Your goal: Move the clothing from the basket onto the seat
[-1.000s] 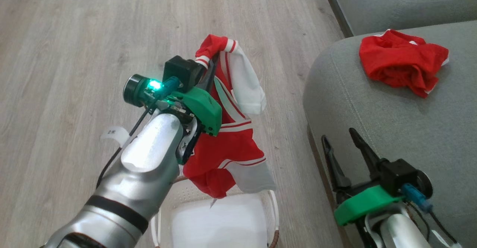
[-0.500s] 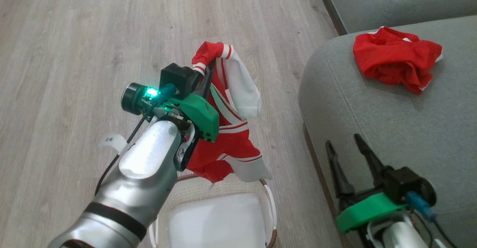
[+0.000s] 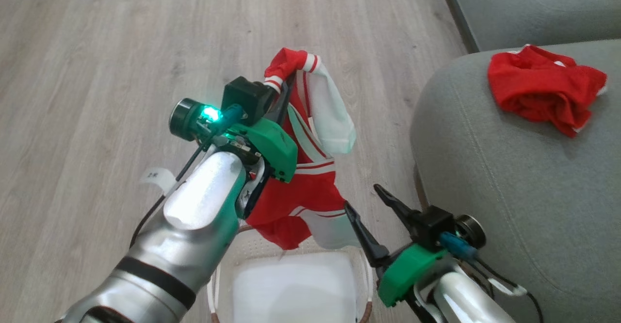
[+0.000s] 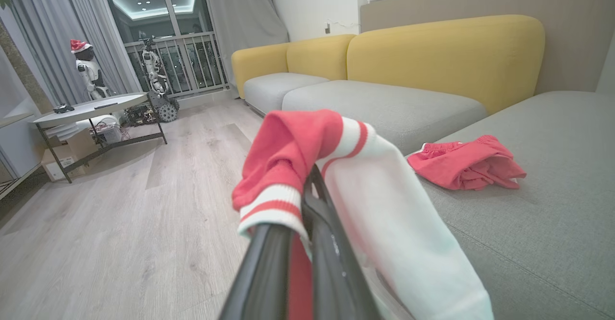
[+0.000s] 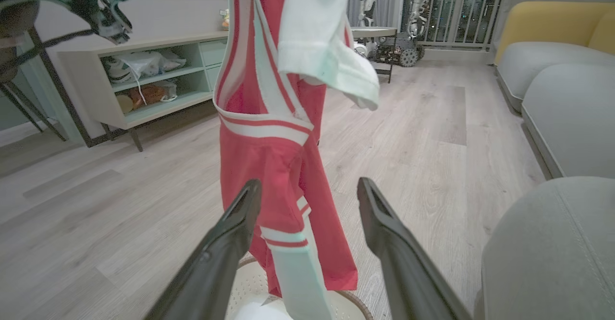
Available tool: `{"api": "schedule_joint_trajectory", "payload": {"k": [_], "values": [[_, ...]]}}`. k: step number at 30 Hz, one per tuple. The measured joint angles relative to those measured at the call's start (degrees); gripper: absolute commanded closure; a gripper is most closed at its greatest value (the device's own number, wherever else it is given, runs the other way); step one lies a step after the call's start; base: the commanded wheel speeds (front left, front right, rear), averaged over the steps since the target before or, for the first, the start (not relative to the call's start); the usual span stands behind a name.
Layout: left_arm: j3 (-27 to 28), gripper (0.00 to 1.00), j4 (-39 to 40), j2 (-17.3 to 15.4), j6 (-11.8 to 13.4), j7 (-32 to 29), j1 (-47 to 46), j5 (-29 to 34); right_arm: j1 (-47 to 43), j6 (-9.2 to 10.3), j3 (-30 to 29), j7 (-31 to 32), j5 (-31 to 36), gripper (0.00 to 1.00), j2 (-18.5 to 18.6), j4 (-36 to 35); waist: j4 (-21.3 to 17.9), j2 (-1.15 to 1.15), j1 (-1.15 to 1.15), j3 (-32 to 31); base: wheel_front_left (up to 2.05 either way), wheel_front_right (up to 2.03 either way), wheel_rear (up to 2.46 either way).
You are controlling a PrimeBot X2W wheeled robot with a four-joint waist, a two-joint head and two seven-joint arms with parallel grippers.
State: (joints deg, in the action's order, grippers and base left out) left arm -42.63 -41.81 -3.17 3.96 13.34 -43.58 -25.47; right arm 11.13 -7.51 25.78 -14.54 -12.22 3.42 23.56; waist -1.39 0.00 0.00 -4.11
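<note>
Change since a second ago: my right gripper [image 3: 361, 197], jaws spread wide and holding nothing, now sits over the floor between the basket [image 3: 291, 289] and the seat [image 3: 485, 168], tips just beside the hem of the hanging jersey [image 3: 310, 192]; before, it lay against the seat's front. Count: two red garments, the jersey pinched near its collar by my clamped left gripper [image 3: 287, 81] and dangling above the basket, and the second garment [image 3: 543, 88] crumpled on the seat; one basket; two grippers. The left wrist view adds yellow backrests [image 4: 447, 51] and a side table [image 4: 91, 106]; the right wrist view adds a low shelf unit [image 5: 158, 80].
</note>
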Motion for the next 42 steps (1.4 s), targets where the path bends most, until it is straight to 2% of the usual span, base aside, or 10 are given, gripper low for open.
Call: {"api": "schedule_joint_trajectory", "payload": {"k": [13, 16, 18, 20, 24, 25, 26, 37, 39, 42], "values": [[-3.4, 1.00, 4.6, 0.5, 0.1, -1.3, -0.1, 0.0, 9.4, 0.00, 9.3, 0.0, -3.5, 0.00, 0.1, 12.5, 4.8, 0.00, 0.00, 0.3, 0.00, 0.00, 0.00], [-3.9, 1.00, 5.7, 0.6, 0.3, -1.7, -0.1, 0.0, 10.8, 0.00, 10.1, 0.0, -4.6, 0.28, 0.1, 14.5, 5.4, 0.00, 0.00, 0.4, 0.00, 0.00, 0.00], [-4.3, 1.00, 6.5, 0.6, 0.7, -1.7, -0.1, -0.5, 11.5, 0.00, 10.5, 0.0, -5.4, 0.33, 0.1, 15.6, 5.6, 0.00, 0.00, 0.6, 0.00, 0.00, 0.00], [-4.6, 1.00, 7.1, 0.6, 0.7, -2.0, 0.0, -0.5, 12.1, 0.00, 10.9, 0.0, -6.0, 0.51, 0.1, 16.3, 5.7, 0.00, 0.00, 0.8, 0.00, 0.00, 0.00], [-4.6, 1.00, 8.2, 0.6, 1.7, -2.2, 0.0, -1.1, 13.7, 0.00, 11.8, 0.0, -6.7, 0.71, 0.1, 17.4, 5.8, 0.00, 0.00, 1.3, 0.00, 0.00, 0.00], [-4.6, 1.00, 8.3, 0.6, 1.9, -2.2, 0.0, -1.1, 14.1, 0.00, 11.9, 0.0, -6.9, 0.80, 0.1, 17.6, 5.7, 0.00, 0.00, 1.4, 0.00, 0.00, 0.00], [-4.6, 1.00, 8.4, 0.6, 2.1, -2.2, 0.0, -1.1, 14.5, 0.00, 11.8, 0.0, -7.1, 1.00, 0.1, 17.5, 5.7, 0.00, 0.00, 1.6, 0.00, 0.00, 0.00], [-2.4, 1.00, 8.5, -1.8, 3.8, -1.6, 3.1, -3.6, 15.5, 0.00, 7.3, 0.0, -7.0, 1.00, 0.2, 10.7, 2.9, 0.00, 0.00, 2.6, 0.00, 0.00, 0.00], [-1.5, 0.74, 8.4, -2.3, 4.3, -1.1, 4.5, -4.2, 15.7, 0.00, 5.8, 0.0, -6.1, 1.00, 0.2, 8.6, 2.0, 0.00, 0.00, 2.7, 0.00, 0.00, 0.00], [-0.6, 0.17, 8.4, -3.2, 5.0, -0.4, 6.4, -5.0, 16.9, 0.00, 3.5, 0.0, -4.6, 1.00, 0.2, 5.7, 0.5, 0.00, 0.00, 2.7, 0.00, 0.00, 0.00]]}}
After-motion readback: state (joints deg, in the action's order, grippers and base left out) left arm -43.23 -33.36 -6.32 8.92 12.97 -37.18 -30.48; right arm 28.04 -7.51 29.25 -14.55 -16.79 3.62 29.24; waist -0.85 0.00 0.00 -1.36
